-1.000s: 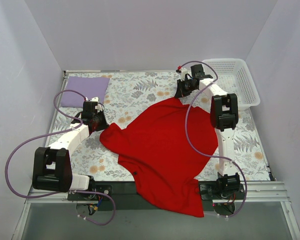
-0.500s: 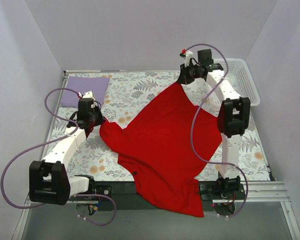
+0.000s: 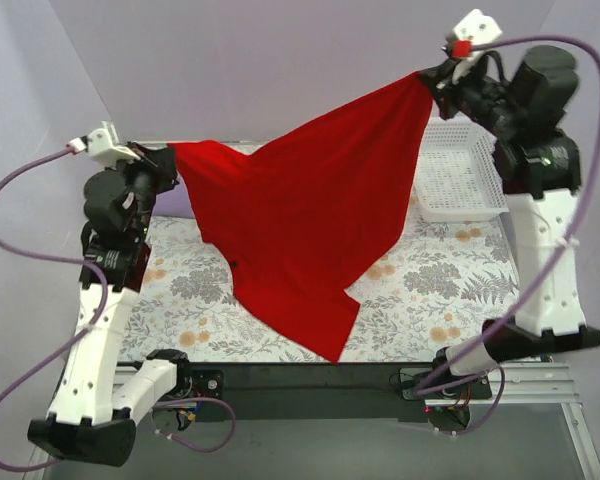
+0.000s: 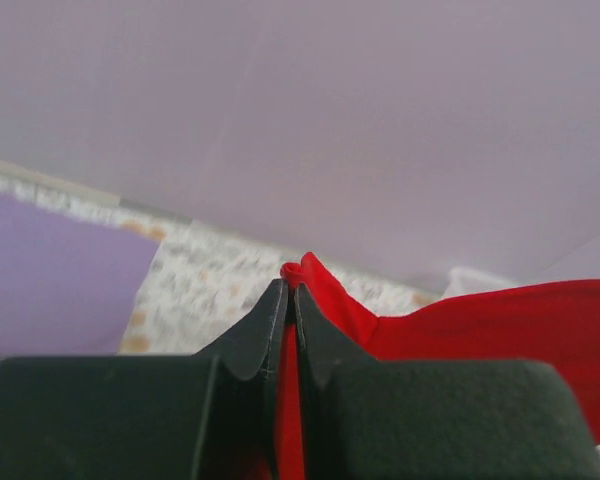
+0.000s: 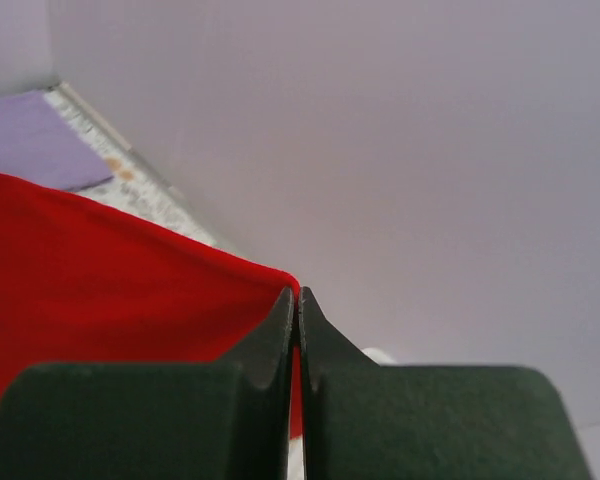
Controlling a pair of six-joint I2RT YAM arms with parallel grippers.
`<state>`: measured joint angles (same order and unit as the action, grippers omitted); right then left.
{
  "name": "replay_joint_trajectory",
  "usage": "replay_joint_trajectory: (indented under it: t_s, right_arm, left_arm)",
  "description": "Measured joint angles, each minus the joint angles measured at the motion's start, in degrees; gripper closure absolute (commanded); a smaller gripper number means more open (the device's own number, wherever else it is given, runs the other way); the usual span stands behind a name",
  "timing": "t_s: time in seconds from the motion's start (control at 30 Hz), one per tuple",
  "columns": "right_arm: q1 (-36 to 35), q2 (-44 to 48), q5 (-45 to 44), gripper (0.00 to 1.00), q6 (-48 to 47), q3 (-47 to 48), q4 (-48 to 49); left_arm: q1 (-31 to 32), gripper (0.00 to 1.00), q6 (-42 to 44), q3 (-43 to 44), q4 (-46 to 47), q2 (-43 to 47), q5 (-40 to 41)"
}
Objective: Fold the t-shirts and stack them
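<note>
while held up off the surface [image 3: 450, 290], red t-shirt [image 3: 310, 210]: stretched across the frame from middle left up to upper right, one corner hanging at lower centre. left jaws: pressed together on a bunched edge of it, middle left. right jaws: pinched tight on its corner, upper right. lavender t-shirt [image 4: 50, 270]: flat rectangle on the surface, left side of the left wrist view. white basket [image 3: 460, 185]: right side, partly behind the red cloth.

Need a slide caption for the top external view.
Left end effector and right end effector hold the bright red cloth t-shirt spread between them over the floral table.
</note>
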<state>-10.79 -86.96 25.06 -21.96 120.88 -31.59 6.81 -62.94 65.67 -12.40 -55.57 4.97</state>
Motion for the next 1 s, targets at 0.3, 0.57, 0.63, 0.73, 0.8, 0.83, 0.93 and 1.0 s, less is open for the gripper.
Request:
replay_joint_trajectory:
  t_s: [0.3,0.57,0.63,0.73,0.8,0.83,0.93,1.0]
  right_arm:
    - [8.2,18.1,-6.3,0.99,-1.9,3.8,2.5]
    - [12.8,22.9,-6.5,0.99,-0.5,8.5,7.9]
    - [13.2,23.0,-5.7,0.99,-0.2,7.6,8.8]
    - [13.4,22.6,-4.7,0.99,0.2,4.3,9.1]
    - [13.4,21.8,-3.6,0.99,0.3,1.1,9.4]
    - [13.4,21.3,-2.8,0.99,0.4,-0.9,9.3]
    - [13.4,19.6,0.6,0.99,0.7,-10.0,9.9]
    - [13.4,18.9,3.0,0.99,1.1,-18.6,11.9]
  left_arm:
    - [0.0,1.00,-1.0,16.7,8.2,11.6,-1.4]
    - [0.0,1.00,-0.7,30.8,11.4,14.6,-1.7]
    - [0.0,1.00,-0.3,31.0,11.8,14.7,-1.6]
    - [0.0,1.00,0.3,28.4,12.1,14.7,-1.0]
    - [0.0,1.00,0.4,24.0,12.6,14.6,-0.7]
    - [0.0,1.00,0.4,21.2,12.8,14.4,-0.5]
    - [0.0,1.00,0.3,10.6,13.9,13.0,0.2]
    - [0.0,1.00,0.3,1.3,16.3,10.7,0.5]
